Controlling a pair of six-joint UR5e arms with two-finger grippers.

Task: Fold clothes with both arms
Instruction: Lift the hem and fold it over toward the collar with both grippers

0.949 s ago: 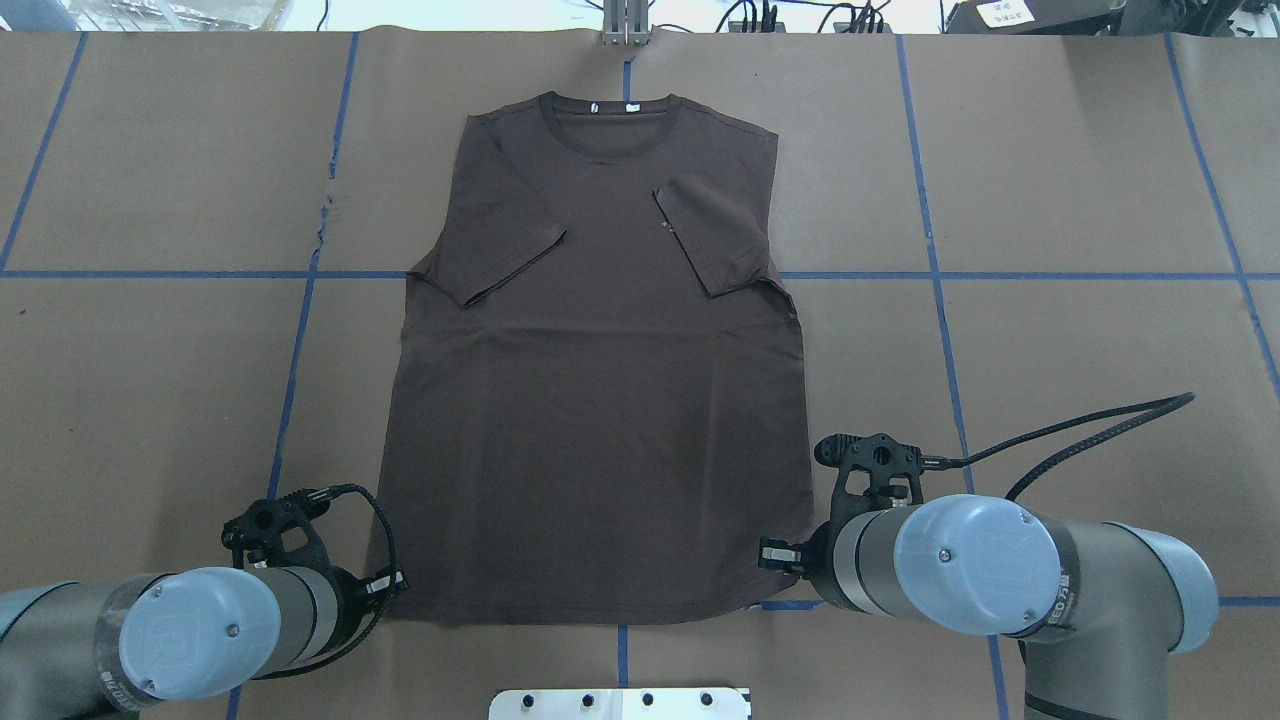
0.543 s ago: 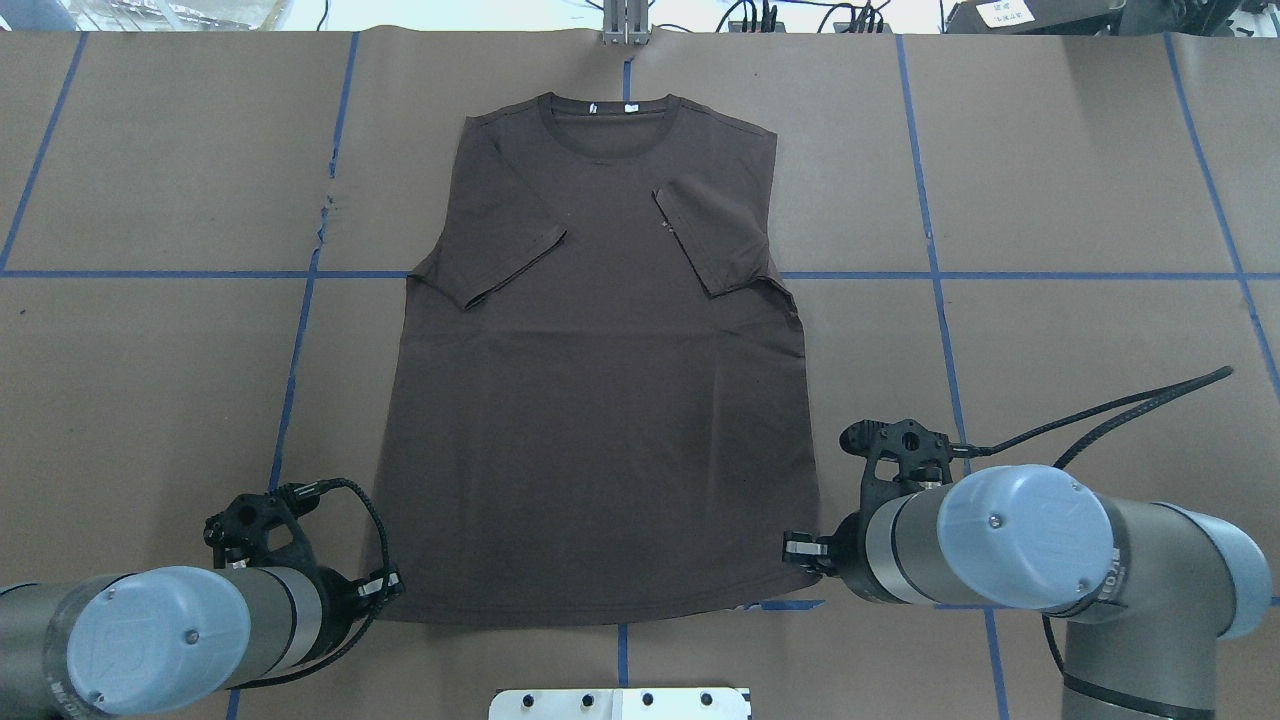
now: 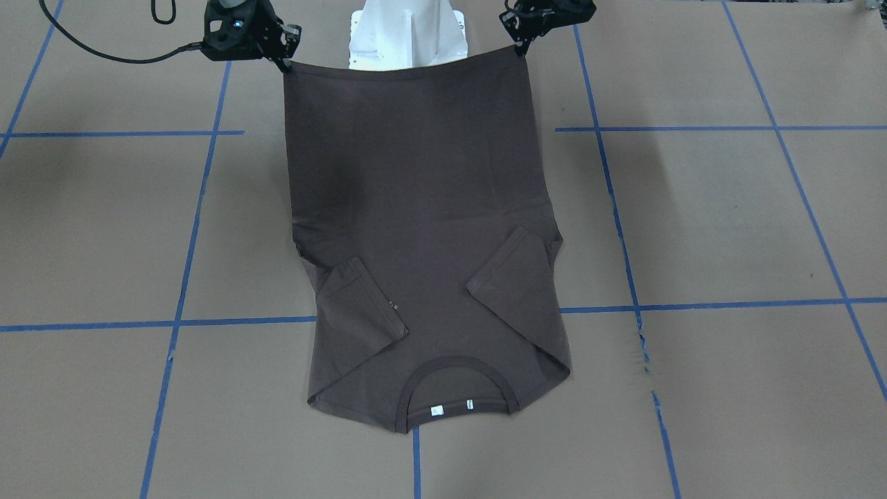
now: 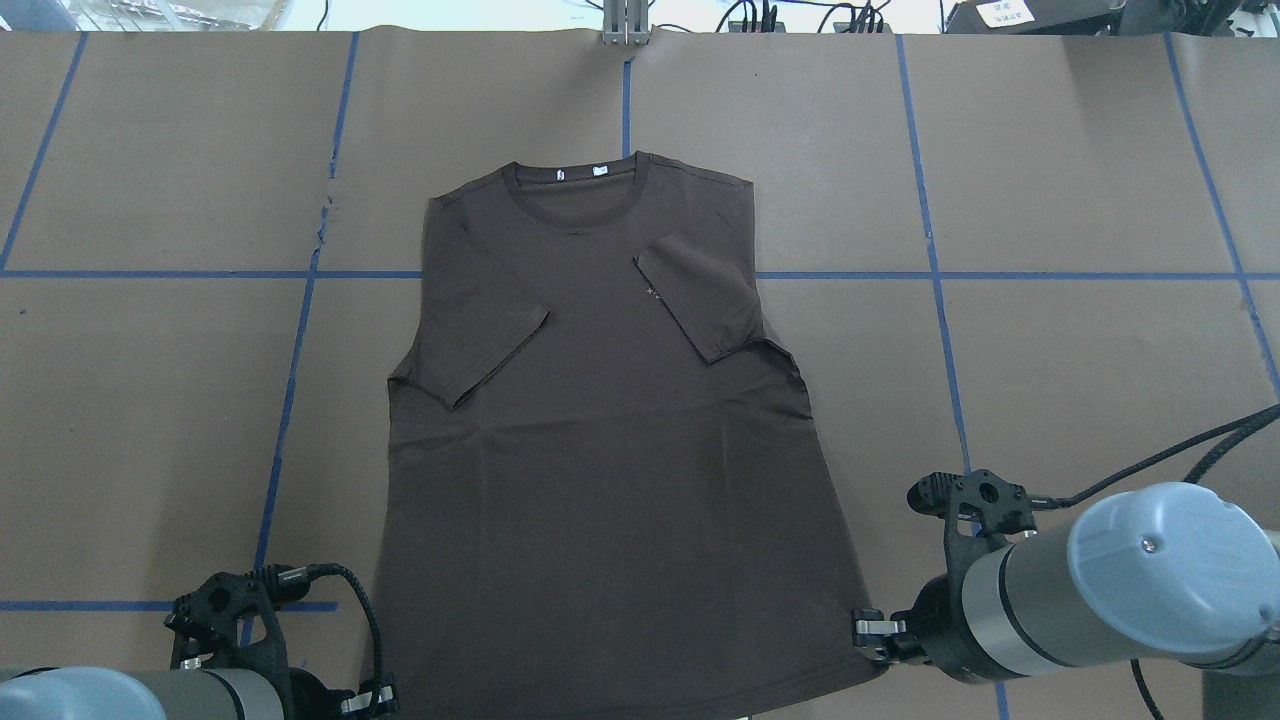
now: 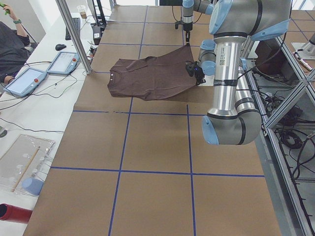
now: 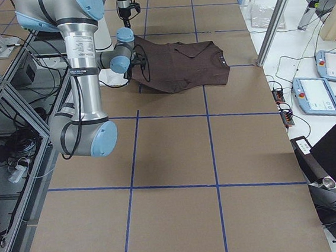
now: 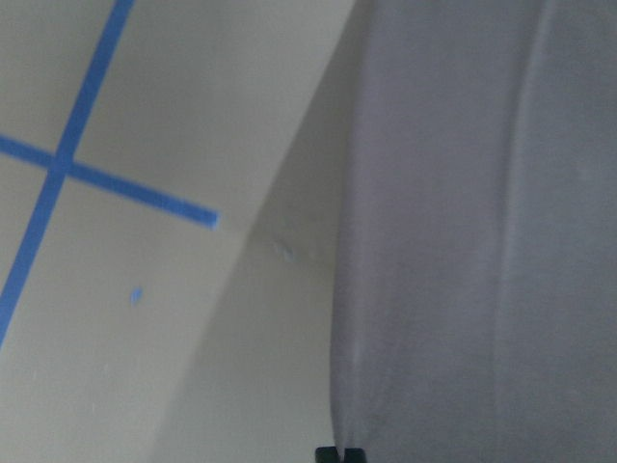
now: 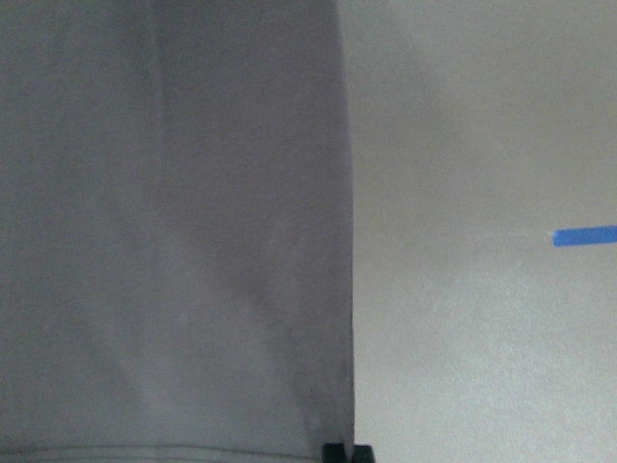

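The dark brown T-shirt [image 4: 600, 450] lies front up on the brown paper, collar [image 4: 575, 185] away from me, both sleeves folded in over the chest. Its hem is raised off the table and stretched between my two grippers. My left gripper [image 4: 372, 700] is shut on the hem's left corner; in the front-facing view it [image 3: 518, 47] is at the upper right. My right gripper [image 4: 868, 632] is shut on the hem's right corner, at the upper left in the front-facing view [image 3: 283, 64]. The wrist views show the cloth [image 7: 482, 241] [image 8: 174, 241] hanging from the closed fingertips.
The white mounting pedestal [image 3: 409, 34] stands behind the raised hem. Blue tape lines [image 4: 930, 250] grid the table. A metal post [image 4: 625, 25] stands at the far edge. An operator [image 5: 10, 44] and tablets [image 5: 66, 61] are beyond the far side.
Both arms have pulled back toward the robot's base with the hem corners in hand. The shirt has slid toward me and its hem has come up off the table.
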